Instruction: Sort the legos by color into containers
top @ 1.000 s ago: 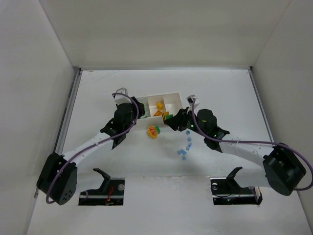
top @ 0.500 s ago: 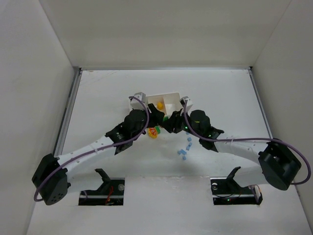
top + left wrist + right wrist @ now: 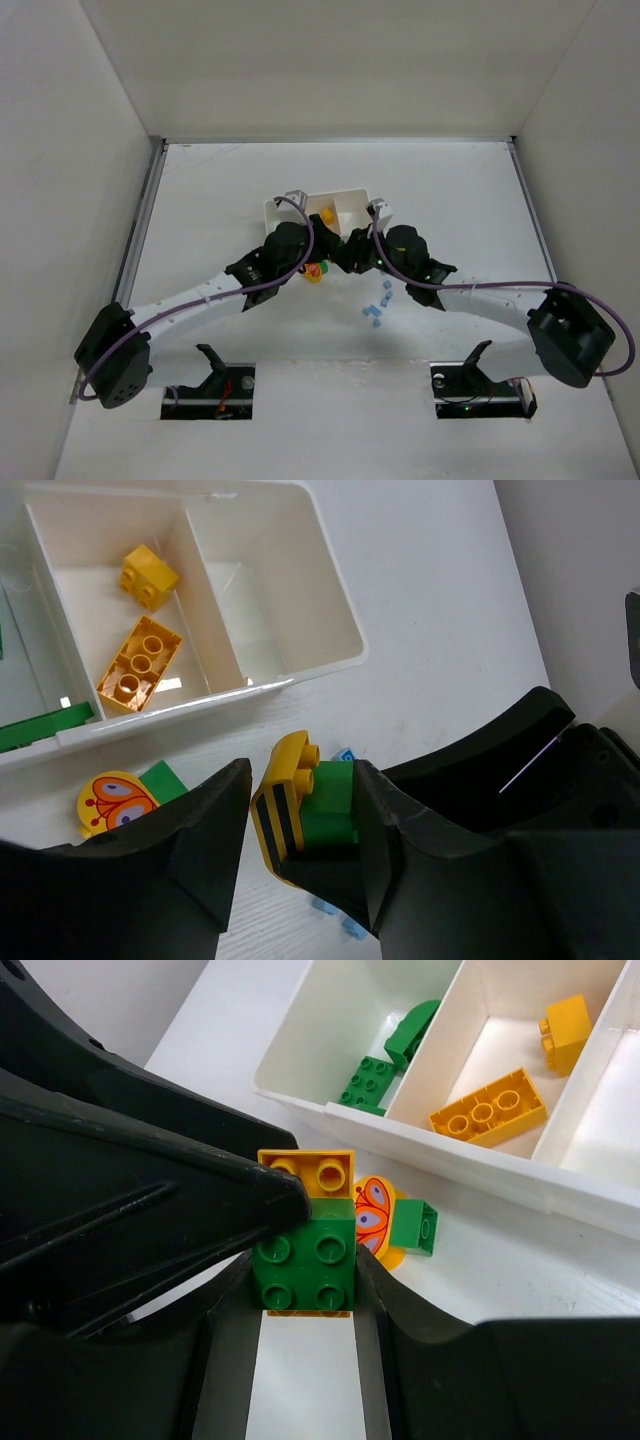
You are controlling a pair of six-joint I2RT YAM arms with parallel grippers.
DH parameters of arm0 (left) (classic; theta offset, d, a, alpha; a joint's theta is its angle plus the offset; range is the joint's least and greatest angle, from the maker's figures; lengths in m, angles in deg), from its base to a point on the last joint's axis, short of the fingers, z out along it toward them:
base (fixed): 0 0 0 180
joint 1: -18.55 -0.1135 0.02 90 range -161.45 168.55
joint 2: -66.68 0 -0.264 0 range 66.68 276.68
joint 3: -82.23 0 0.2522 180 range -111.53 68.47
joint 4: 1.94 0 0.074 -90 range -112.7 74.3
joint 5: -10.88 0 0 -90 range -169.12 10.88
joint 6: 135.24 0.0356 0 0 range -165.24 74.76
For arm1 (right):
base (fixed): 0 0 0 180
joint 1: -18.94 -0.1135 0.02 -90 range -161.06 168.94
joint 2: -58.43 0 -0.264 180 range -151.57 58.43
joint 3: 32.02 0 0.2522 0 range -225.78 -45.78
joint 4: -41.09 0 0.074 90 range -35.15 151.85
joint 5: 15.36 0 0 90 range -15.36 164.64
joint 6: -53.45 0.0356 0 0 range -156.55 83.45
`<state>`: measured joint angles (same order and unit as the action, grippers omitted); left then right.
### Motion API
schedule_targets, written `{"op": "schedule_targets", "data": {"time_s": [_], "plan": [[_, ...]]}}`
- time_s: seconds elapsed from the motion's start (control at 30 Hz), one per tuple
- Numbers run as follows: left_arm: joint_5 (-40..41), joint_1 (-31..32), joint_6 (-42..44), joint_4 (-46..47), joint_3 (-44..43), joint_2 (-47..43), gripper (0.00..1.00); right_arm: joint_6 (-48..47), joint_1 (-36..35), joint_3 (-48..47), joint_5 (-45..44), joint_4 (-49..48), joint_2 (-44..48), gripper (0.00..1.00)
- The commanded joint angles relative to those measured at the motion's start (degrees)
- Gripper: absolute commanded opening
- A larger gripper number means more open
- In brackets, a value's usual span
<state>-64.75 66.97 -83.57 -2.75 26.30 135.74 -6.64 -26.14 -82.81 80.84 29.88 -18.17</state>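
My right gripper [image 3: 303, 1282] is shut on a green brick [image 3: 303, 1265] joined to a yellow striped brick [image 3: 310, 1172], held just in front of the white three-compartment tray [image 3: 440, 1160]. My left gripper [image 3: 300, 780] is open with its jaws on either side of this cluster [image 3: 310, 805]; its right finger touches the green brick and a gap stays on the yellow side. In the top view the two grippers [image 3: 322, 252] [image 3: 343, 250] meet by the tray [image 3: 350, 197]. A yellow butterfly piece with a green brick [image 3: 380, 1218] lies on the table below.
The tray holds green bricks [image 3: 390, 1055] in its left compartment and two yellow-orange bricks [image 3: 487, 1107] in the middle one. Several pale blue bricks [image 3: 378, 305] lie on the table near the right arm. White walls enclose the table.
My left gripper has swung right from the tray's left end to the right gripper and now straddles the held cluster. The right gripper shifted slightly left, still holding the cluster.
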Motion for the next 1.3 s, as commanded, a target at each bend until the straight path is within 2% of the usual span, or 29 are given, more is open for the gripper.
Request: {"op": "schedule_targets", "data": {"time_s": [0.0,0.3,0.57,0.93,1.27], "plan": [[-0.5,0.2,-0.1,0.3,-2.2,0.8,0.40,-0.8,-0.4,-2.6,-0.9,-2.6,0.1,0.29],[-0.2,-1.0,-0.7,0.6,-1.7,2.0,0.39,-1.0,-0.4,-1.7,-1.2,-3.8,1.5,0.29],[0.2,-2.2,-3.6,1.9,-0.5,1.3,0.50,-1.0,-0.4,-1.6,-1.5,-4.0,1.0,0.29],[0.2,-4.3,-8.3,7.0,4.6,-2.5,0.49,-1.0,-0.4,-1.8,-1.5,-3.9,0.3,0.29],[-2.5,-3.0,-8.5,7.7,3.8,-0.1,0.42,-1.0,-0.5,-2.0,-1.5,-4.0,0.0,0.30]]}}
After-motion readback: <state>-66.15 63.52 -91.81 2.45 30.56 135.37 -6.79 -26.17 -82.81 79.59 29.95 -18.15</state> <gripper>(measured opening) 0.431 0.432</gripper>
